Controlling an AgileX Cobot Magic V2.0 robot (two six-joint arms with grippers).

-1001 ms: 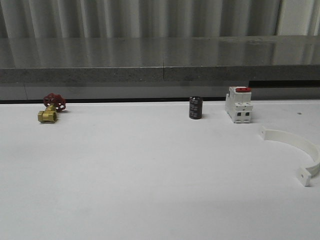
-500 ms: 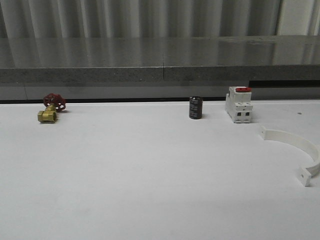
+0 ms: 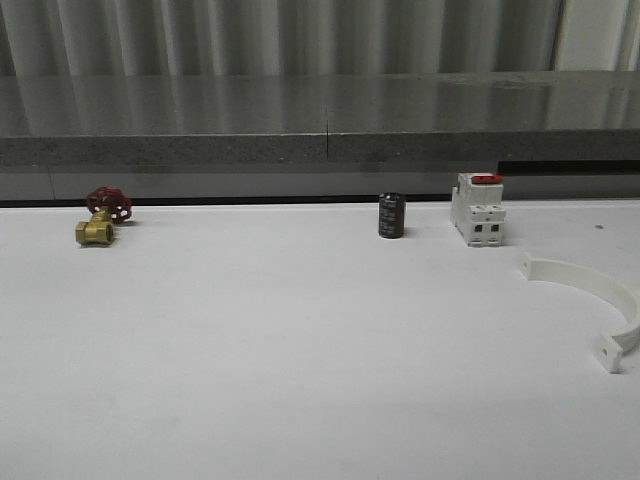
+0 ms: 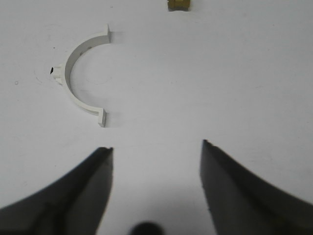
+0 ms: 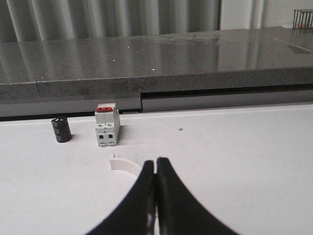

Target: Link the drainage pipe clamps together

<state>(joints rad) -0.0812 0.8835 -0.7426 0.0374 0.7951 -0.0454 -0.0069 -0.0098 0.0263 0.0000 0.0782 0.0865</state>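
Note:
One white half-ring drainage pipe clamp [image 3: 590,300] lies flat at the right edge of the table, and part of it [image 5: 124,165] shows in the right wrist view. My right gripper [image 5: 155,160] is shut with nothing between its fingers, well above the table and hiding the rest of the arc. In the left wrist view another white half-ring clamp [image 4: 78,78] lies flat on the table. My left gripper [image 4: 155,147] is open above bare table, a short way from the clamp's nearer tab [image 4: 102,117] and not touching it.
A brass valve with a red handwheel [image 3: 100,218] sits at the back left, its brass body [image 4: 178,5] beyond the left clamp. A black cylinder [image 3: 391,216] and a white red-topped switch [image 3: 477,210] stand at the back right. A grey ledge [image 3: 320,150] bounds the table's far edge.

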